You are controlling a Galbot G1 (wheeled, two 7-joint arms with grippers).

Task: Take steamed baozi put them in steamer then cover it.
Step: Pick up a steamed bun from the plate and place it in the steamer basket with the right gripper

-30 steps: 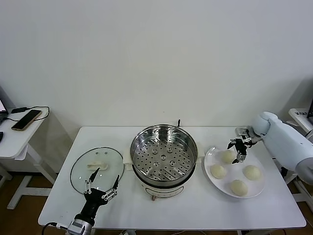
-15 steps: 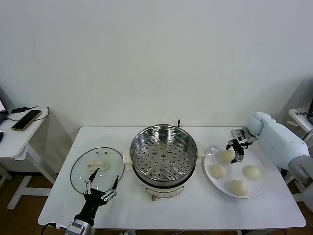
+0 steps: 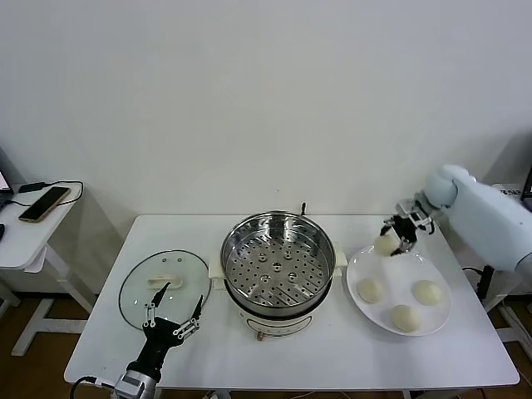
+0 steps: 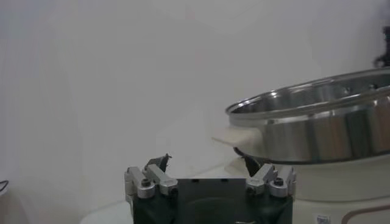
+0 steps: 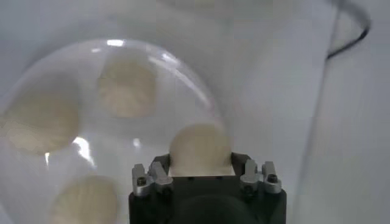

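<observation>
My left gripper (image 3: 172, 314) hangs spread wide at the table's (image 3: 100, 349) near edge, just in front of the cover (image 3: 137, 287) lying flat beside the steamer (image 3: 278, 264). The steamer's perforated tray holds nothing. Further right, my right gripper (image 3: 397, 235) pinches one baozi (image 3: 385, 244) above the white plate's (image 3: 434, 326) far rim, with three buns (image 3: 371, 290) resting on the plate.

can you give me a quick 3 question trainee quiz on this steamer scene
1. How many baozi lie on the white plate?
2. True or false: the cover sits on the steamer.
3. Which gripper holds a baozi: A left, B right?

Key:
1. Three; the fourth baozi is held above the plate's rim.
2. False; it lies on the table beside the steamer, near the open left gripper.
3. B; the right gripper is shut on it.
</observation>
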